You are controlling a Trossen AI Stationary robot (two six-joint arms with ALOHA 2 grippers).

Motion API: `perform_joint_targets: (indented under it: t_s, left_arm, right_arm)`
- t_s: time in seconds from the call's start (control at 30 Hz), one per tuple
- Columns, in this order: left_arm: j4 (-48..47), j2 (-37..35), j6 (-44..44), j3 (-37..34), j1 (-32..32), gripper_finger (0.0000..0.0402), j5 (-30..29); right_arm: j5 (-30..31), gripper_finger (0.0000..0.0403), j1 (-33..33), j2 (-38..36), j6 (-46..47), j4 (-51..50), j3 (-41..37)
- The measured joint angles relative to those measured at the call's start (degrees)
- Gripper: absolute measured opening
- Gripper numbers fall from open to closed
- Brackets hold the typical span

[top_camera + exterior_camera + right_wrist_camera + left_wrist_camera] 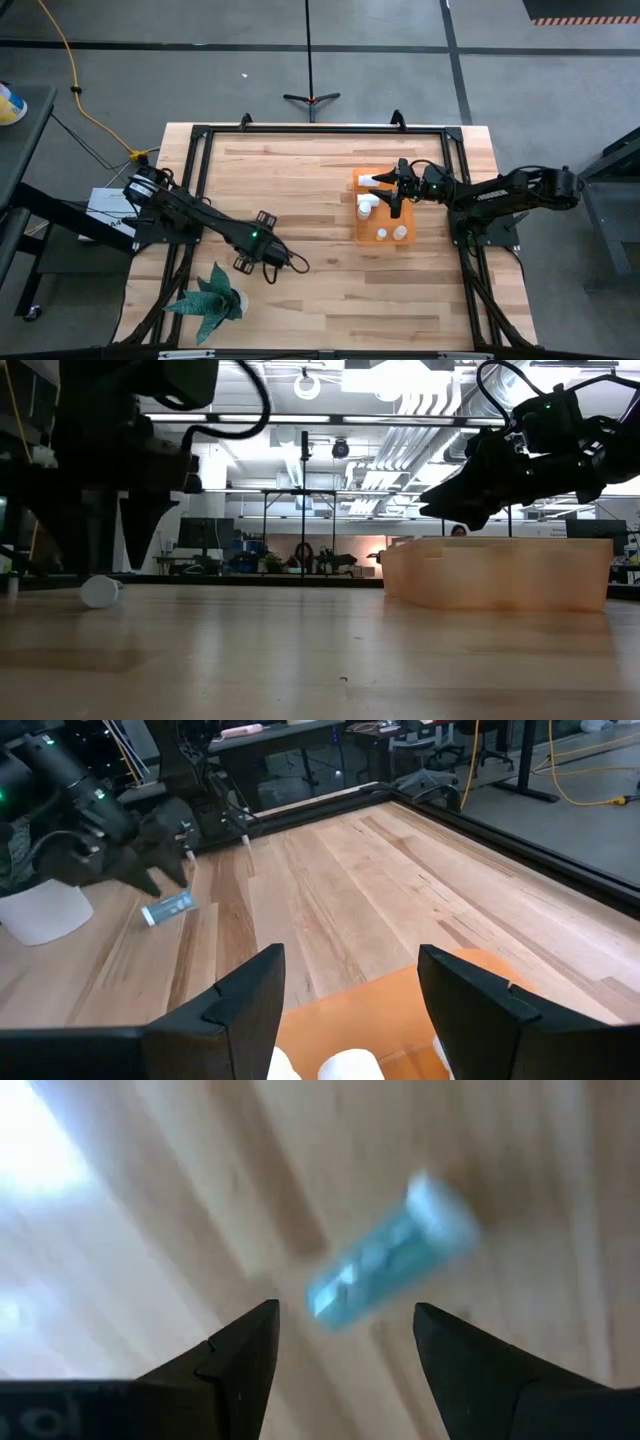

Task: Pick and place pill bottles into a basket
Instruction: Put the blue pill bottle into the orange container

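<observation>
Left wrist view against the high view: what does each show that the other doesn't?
Only the left wrist view shows the loose pill bottle lying on its side just beyond the left gripper's open fingers. Only the high view shows the orange basket holding bottles, the right gripper above it, and a potted plant. Both show the wooden table.

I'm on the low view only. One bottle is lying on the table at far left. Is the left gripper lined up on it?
Observer: Nearly. The left wrist view shows the loose bottle just ahead of the open left gripper.
Operator: How many are already in?
Observer: From above, about five bottles are inside the basket.
Operator: Right gripper?
Observer: The right gripper is open and empty, over the basket.
</observation>
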Motion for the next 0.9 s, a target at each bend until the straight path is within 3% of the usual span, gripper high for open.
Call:
perform_joint_targets:
  t_s: [0.2, 0.57, 0.9]
  left_arm:
    - [5.8, 0.0, 7.1, 0.0, -0.2, 0.0266, 5.5]
    - [8.2, 0.0, 13.7, -5.1, -0.1, 0.0266, 5.8]
    - [10.1, -0.2, 13.6, -6.4, -0.1, 0.0264, 4.5]
  right_arm:
    - [0.0, 0.0220, 0.0, 0.0, 0.2, 0.0, 0.0]
    - [-0.3, 0.0220, 0.0, 0.0, 0.2, -0.3, 0.0]
    - [-0.3, 0.0220, 0.0, 0.0, 0.2, -1.2, 0.0]
